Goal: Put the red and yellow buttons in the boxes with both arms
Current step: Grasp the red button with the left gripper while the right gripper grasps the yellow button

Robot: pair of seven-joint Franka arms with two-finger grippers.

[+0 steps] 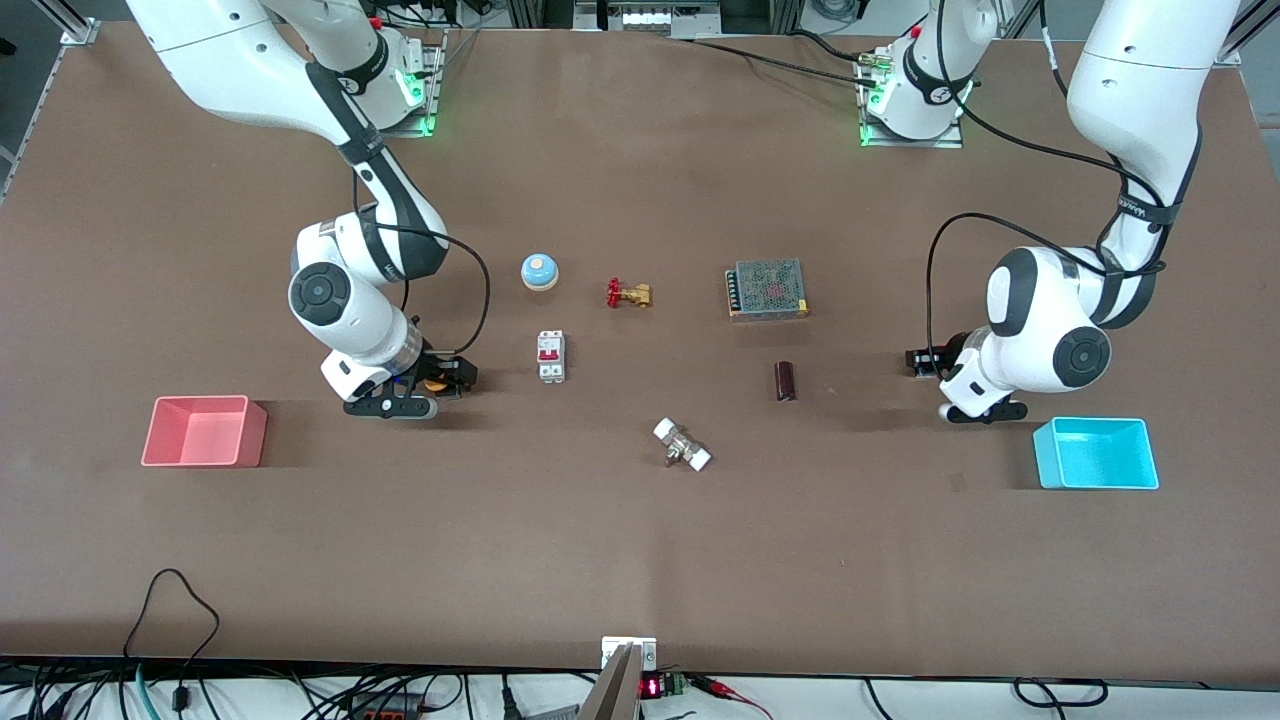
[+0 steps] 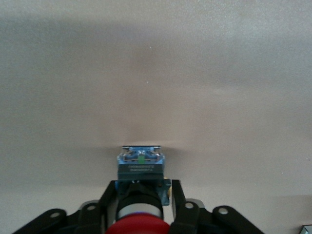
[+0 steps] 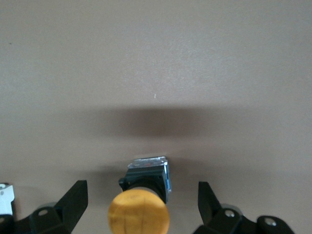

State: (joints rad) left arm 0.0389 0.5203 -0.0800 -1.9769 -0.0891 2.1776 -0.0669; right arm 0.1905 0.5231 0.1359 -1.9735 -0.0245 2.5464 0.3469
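Observation:
The red button [image 2: 140, 214] lies on the table with its black and blue body [image 2: 141, 165] between the fingers of my left gripper [image 2: 144, 186], which is closing on it. In the front view the left gripper [image 1: 922, 362] is low at the table beside the cyan box [image 1: 1045, 462], and the red button is hidden there. The yellow button [image 3: 139, 214] lies on the table between the wide-open fingers of my right gripper [image 3: 141, 187], untouched. In the front view the right gripper [image 1: 445, 378] is around the yellow button [image 1: 434, 384], beside the pink box [image 1: 252, 435].
In the middle of the table are a blue bell [image 1: 539, 271], a brass valve with a red handle [image 1: 628, 294], a white circuit breaker [image 1: 551, 356], a mesh-topped power supply [image 1: 767, 289], a dark cylinder [image 1: 786, 381] and a white-ended fitting [image 1: 682, 445]. Both boxes are empty.

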